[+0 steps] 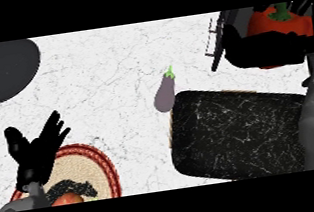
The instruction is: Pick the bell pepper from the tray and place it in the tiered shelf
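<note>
Bell pepper, red and glossy with a green stem [276, 19], is at the far right, up at the black wire tiered shelf [218, 39] and off the tray.

Going from nearest: the left hand [37, 147] sits open near the lower left, fingers straight and up, resting over the round woven plate with the dark red rim [102, 162], so it's out of the way. The dark speckled rectangular tray [239, 134] lies mid-right with nothing on it, and a purple eggplant [164, 92] lies just beside its far-left corner. Far left there's a black round pan [0, 72]. The right hand [271, 49] is a black mass curled round the pepper's lower part, holding it at the shelf, probably lining it up for the drop.
</note>
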Available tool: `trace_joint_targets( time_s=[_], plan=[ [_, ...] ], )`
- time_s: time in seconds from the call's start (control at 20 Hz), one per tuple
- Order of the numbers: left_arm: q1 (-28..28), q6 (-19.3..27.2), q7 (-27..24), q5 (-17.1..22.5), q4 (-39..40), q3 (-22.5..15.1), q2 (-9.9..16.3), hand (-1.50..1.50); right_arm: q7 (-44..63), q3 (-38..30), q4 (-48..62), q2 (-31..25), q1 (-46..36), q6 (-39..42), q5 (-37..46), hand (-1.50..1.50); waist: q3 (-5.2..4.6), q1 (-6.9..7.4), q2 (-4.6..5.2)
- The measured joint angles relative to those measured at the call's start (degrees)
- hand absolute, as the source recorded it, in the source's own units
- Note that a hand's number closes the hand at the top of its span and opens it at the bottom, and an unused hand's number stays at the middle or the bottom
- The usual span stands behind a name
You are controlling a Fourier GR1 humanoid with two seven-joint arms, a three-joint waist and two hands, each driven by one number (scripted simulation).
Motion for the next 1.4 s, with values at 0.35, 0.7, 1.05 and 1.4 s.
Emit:
trace_joint_targets(
  time_s=[0.35,0.7,1.05,1.4],
  plan=[
    [-0.4,0.0,0.8,-0.1,-0.4,-0.2,-0.2,0.0,-2.0,-12.2,8.6,-7.0,-11.3,3.6,-4.0,1.5,-0.01,0.34,0.14],
    [-1.0,-0.9,1.0,0.2,0.1,0.2,0.1,0.0,-6.3,-18.9,20.8,-15.0,-17.4,5.3,-6.4,1.5,0.01,0.64,0.3],
    [-0.6,-0.8,0.3,-0.2,-0.2,0.0,-0.5,0.0,-12.1,-20.5,32.6,-20.2,-19.3,5.8,-8.6,1.5,-0.01,0.85,0.4],
    [-1.1,-0.6,-0.8,-1.0,0.7,0.1,-0.7,0.0,-21.3,-19.3,44.5,-23.1,-18.5,-0.5,-6.8,1.5,0.08,1.17,0.51]
  ],
)
